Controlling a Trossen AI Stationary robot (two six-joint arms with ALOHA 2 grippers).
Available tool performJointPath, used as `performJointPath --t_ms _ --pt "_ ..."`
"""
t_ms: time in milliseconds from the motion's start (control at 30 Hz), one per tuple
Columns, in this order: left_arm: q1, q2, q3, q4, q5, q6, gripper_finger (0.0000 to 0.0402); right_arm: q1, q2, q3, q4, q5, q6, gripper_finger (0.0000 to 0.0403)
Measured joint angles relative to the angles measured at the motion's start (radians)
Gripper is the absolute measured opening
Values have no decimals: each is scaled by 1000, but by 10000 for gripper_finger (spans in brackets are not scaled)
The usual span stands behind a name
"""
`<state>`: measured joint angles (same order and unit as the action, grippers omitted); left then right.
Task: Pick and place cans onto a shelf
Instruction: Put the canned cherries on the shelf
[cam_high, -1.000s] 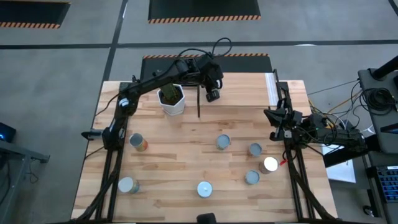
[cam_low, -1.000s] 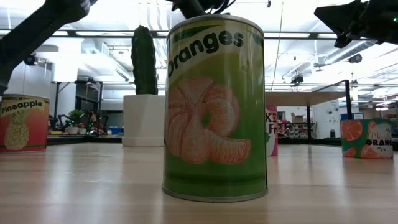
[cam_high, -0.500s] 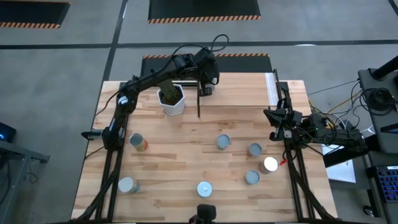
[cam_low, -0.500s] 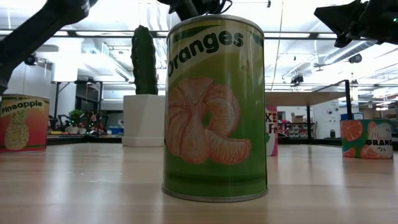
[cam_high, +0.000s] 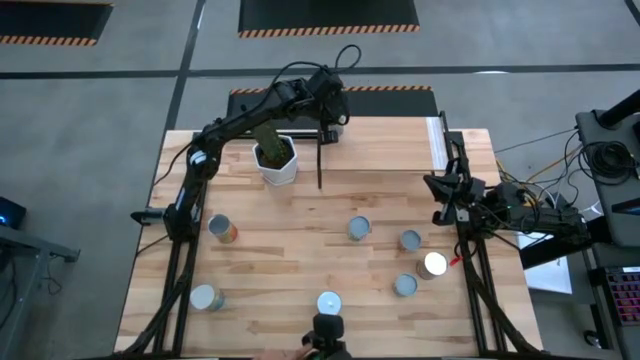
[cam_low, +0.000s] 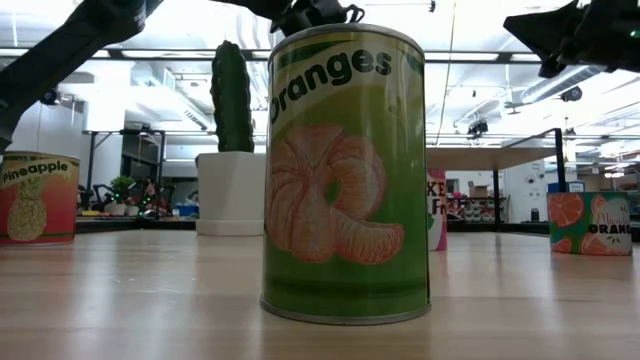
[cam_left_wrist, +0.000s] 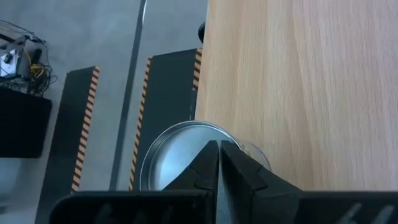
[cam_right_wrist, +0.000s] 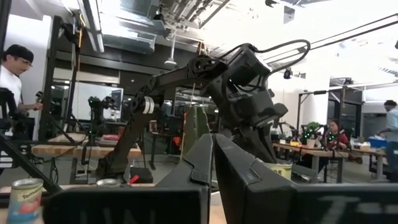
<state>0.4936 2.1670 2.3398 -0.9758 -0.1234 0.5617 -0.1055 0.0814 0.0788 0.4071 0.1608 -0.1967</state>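
Resting on slatted wooden tabletop (cam_high: 300, 250), cans (cam_high: 359, 229), grey floor (cam_high: 90, 100)

A robotics lab — hazard-striped floor mats (cam_high: 328, 14), exposed ceiling ducts (cam_right_wrist: 180, 12), workbenches (cam_right_wrist: 81, 149) and seated people (cam_right_wrist: 331, 133) behind.

We see a white hexagonal pot (cam_high: 277, 165) holding a tall green cactus (cam_low: 232, 96), standing upright near the far edge of the slatted wooden surface (cam_high: 300, 270). Beyond that surface, relative to the pot, lie black floor mats with orange-striped edges (cam_high: 328, 15). People (cam_right_wrist: 11, 74) appear in the room well behind the pot, among workbenches (cam_right_wrist: 81, 149).
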Motion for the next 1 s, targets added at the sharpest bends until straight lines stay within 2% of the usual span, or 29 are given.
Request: performJointPath --t_ms 333,433,600,700,1000 --pt "-30 -45 11 7 2 -69 0 0 0 0 -6 0 0 9" --pt "-45 -72 15 -58 3 -66 0 0 0 0 -8 0 14 9" --pt "-52 -82 12 -259 46 -50 0 0 0 0 -10 0 30 9" --pt "-47 -66 0 -292 52 -50 0 0 0 0 -11 0 31 9" --pt "-18 -6 -2 -209 -92 -48 0 0 0 0 -11 -1 30 9"
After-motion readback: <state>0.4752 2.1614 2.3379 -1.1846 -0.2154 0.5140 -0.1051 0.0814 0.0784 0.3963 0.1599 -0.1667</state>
